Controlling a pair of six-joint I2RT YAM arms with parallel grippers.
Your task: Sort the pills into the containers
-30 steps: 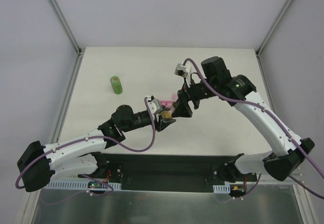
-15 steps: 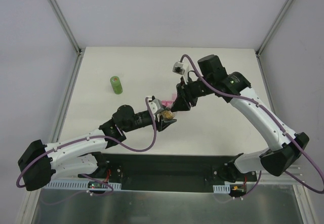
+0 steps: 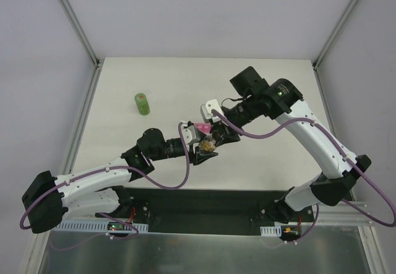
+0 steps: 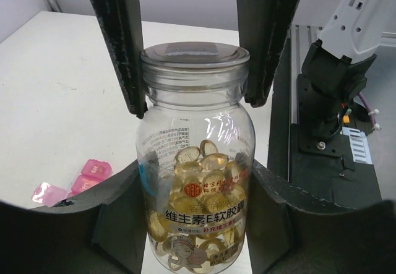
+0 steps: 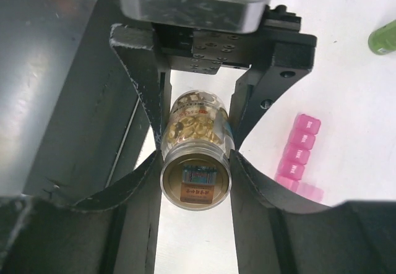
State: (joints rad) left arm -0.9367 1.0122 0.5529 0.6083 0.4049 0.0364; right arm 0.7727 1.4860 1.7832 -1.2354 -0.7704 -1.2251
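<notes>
grip: bottle (image 4: pixel 197 132) grasped by left claw (image 4: pixel 195 170); lid (image 5: pixel 195 182) clenched by right claw (image 5: pixel 195 160) | handling: bottle judged stiff, slick, breakable; pills (image 4: pixel 207 175) light, loose; lid best taken at rim

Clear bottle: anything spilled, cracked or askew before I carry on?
Nothing stands out. The clear bottle sits closed in the left gripper, pills all inside, while the right gripper pinches its cap. No loose pills show on the table, and the pink organizer lies flat on it.
</notes>
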